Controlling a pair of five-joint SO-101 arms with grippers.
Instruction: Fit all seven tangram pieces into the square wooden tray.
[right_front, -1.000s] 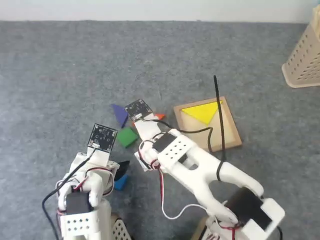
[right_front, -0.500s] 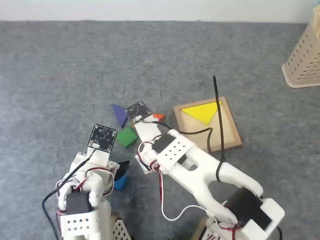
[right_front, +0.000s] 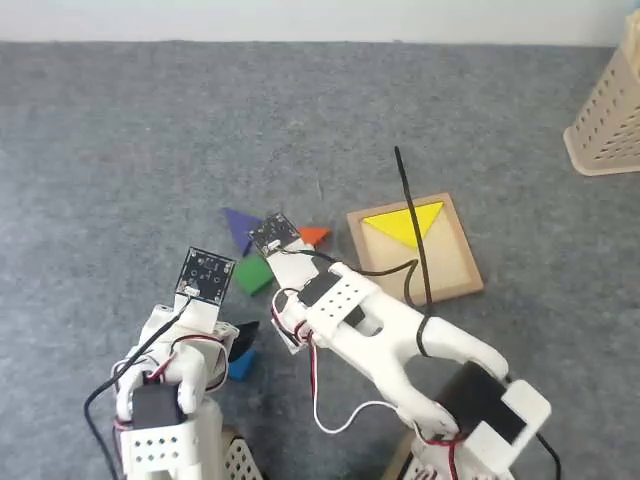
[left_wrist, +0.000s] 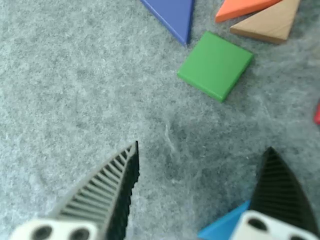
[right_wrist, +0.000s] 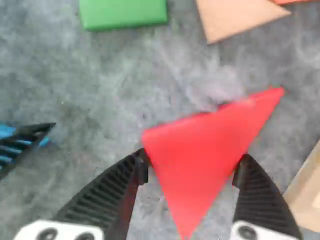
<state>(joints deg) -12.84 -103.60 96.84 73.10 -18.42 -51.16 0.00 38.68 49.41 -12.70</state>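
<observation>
Right arm (right_front: 380, 330) has swung slightly left in high view; tray (right_front: 455, 275) holds just the yellow triangle (right_front: 403, 224). Left wrist: left claw (left_wrist: 202, 147) spread above worktop (left_wrist: 60, 75), near green square (left_wrist: 215, 65). Right wrist: right claw (right_wrist: 194, 157) open around red triangle (right_wrist: 210, 135), prob. next for tray.

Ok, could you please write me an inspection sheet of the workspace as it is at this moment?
Surface: grey carpet-like table cover, flat.
Job's things: square wooden tray holds a yellow triangle; purple triangle, orange triangle, green square, plain wooden triangle and light blue piece lie loose outside it.
Clutter: nothing seen.
Grippers: left gripper open over bare cover; right gripper open around a red triangle.
Cables: black cable passes over the tray.
Surroundings: beige perforated basket at the far right corner.
</observation>
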